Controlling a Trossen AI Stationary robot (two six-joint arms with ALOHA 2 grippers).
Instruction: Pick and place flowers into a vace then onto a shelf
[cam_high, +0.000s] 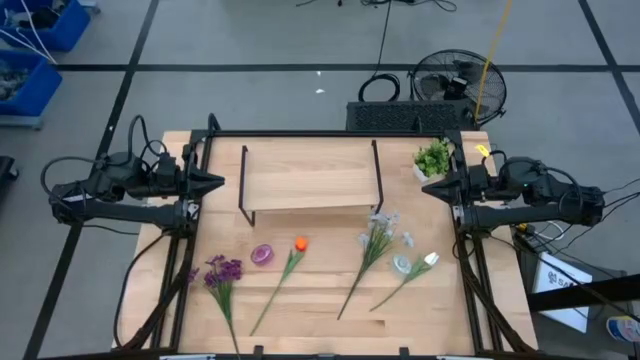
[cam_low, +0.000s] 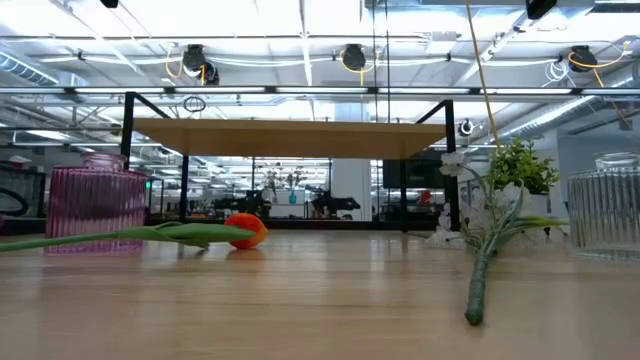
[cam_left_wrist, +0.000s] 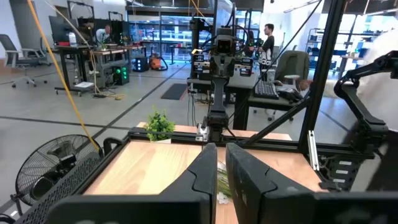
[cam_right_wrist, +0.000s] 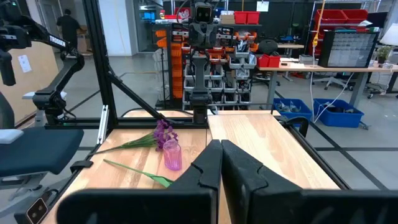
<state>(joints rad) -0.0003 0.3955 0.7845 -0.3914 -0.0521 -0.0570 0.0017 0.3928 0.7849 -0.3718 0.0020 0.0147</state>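
Four flowers (cam_high: 300, 270) lie flat on the bench (cam_high: 320, 320) – none is held. Left gripper (cam_high: 218, 182), slightly open, and right gripper (cam_high: 428, 188), closed, wait beside the shelf (cam_high: 310, 185).

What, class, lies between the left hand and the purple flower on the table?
Nothing visible. From above, the left hand sits slightly open at the table's left edge, and only bare wood separates it from the purple flower. The pink vase stands off to the side, beside the orange flower.
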